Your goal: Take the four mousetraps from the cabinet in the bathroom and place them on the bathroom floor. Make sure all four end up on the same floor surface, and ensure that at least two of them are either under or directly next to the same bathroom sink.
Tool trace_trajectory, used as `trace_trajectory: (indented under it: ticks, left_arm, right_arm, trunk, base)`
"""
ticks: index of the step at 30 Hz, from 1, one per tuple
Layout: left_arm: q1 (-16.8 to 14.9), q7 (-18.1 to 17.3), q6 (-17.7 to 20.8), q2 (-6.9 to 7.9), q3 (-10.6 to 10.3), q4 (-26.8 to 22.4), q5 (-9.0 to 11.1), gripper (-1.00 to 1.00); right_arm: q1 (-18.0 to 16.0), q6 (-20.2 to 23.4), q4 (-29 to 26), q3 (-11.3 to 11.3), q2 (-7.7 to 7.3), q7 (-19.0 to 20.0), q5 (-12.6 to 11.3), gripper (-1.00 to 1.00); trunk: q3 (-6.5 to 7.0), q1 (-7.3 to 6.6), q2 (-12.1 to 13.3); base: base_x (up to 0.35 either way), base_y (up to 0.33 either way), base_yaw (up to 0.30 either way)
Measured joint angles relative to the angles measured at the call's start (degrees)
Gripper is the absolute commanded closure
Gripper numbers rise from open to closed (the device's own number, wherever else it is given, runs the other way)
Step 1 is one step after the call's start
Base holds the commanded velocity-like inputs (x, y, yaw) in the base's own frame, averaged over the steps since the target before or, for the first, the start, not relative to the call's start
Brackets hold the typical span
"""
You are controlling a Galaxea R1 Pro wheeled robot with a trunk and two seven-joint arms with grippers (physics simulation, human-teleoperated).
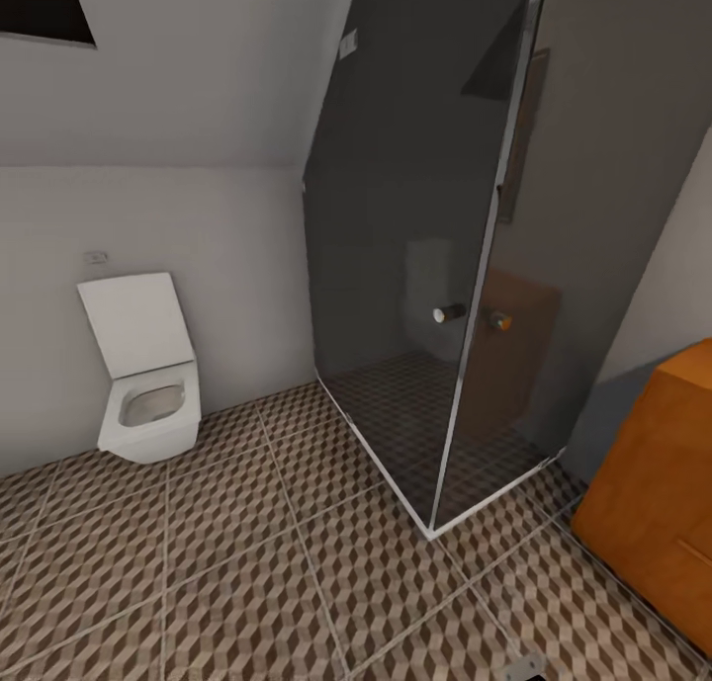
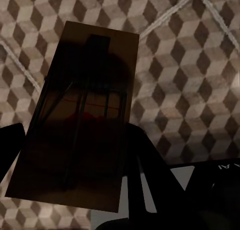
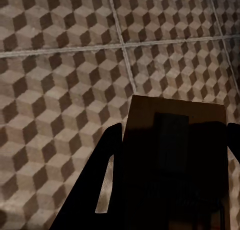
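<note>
Head view: a bathroom corner. The bathroom floor (image 1: 247,562), tiled in a brown, beige and cream cube pattern with pale grout lines, fills the lower half of the frame. A white toilet (image 1: 148,384) with its lid raised is fixed to the white wall at centre left. A dark glass shower enclosure (image 1: 425,266) with a pale metal frame and a round chrome door knob (image 1: 448,313) occupies the centre and upper right. The orange-brown cabinet (image 1: 658,493) enters at the lower right edge, just beside the enclosure's near corner.

Left wrist view: a mousetrap (image 2: 80,115), a tan wooden board with dark wire parts, lies lengthwise between the dark fingers (image 2: 147,175) of the left gripper (image 2: 75,160), above the cube-patterned tiles. The jaws stand closed against the board's edges.

Right wrist view: a second mousetrap (image 3: 172,155), deeply shaded, sits between the dark fingers (image 3: 100,185) of the right gripper (image 3: 172,180) in the lower right of the frame, with the tiled floor behind it. The jaws appear clamped on this board; the contact itself is lost in shadow.
</note>
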Motion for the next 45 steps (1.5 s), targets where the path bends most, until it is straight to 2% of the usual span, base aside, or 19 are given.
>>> trace_trajectory:
  ticks: [31,38,45]
  left_arm:
    - [0.0,0.0,0.0,0.07,0.0,0.7,0.0,1.00]
    - [0.0,0.0,0.0,0.10,0.1,2.2,2.4,1.00]
    - [0.0,0.0,0.0,0.08,0.1,3.9,2.9,1.00]
  right_arm:
    - [0.0,-0.1,0.0,0.0,0.11,0.0,-0.4,1.00]
    - [0.0,-0.1,0.0,0.0,0.06,0.0,-0.5,1.00]
    - [0.0,-0.1,0.0,0.0,0.06,0.0,-0.6,1.00]
  trunk:
    - [-1.15,0.00,0.0]
    - [-1.35,0.00,0.0]
    - [-1.55,0.00,0.0]
  base:
    - [0.000,0.000,0.275]
    - [0.000,0.000,0.287]
    - [0.000,0.000,0.287]
